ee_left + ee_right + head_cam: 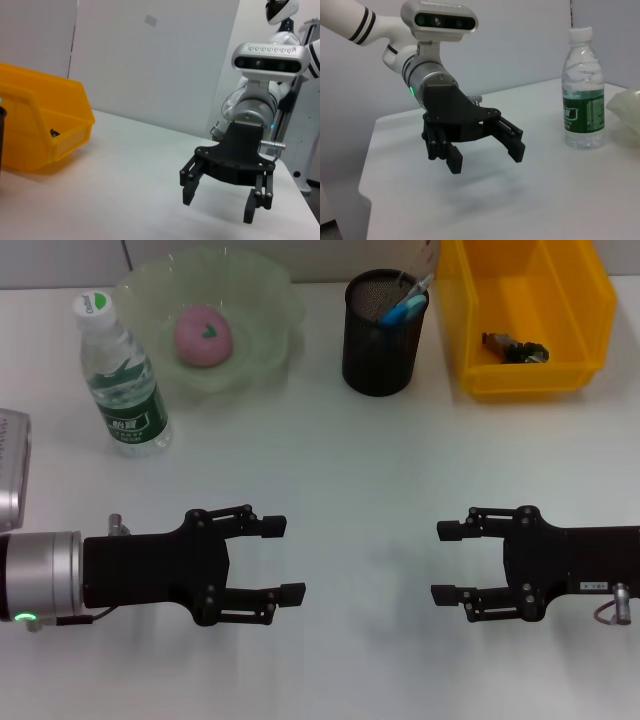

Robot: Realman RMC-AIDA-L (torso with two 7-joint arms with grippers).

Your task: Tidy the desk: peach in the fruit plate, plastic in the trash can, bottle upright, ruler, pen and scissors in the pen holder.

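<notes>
Both black grippers hover wide open and empty over the white desk (360, 470), fingertips facing each other.

Ahead of the right gripper (437, 562) sits the yellow plastic bin (525, 315) holding a dark crumpled scrap (513, 348); the left wrist view shows that bin, the right gripper and the edge of the pen holder. Ahead of the left gripper (290, 558) lies the pale green glass fruit plate (255, 300) with the pink peach (203, 336), beside the upright clear water bottle (122, 375); between the grippers and farther off stands the black mesh pen holder (380, 335) with blue-handled items (405, 308).
</notes>
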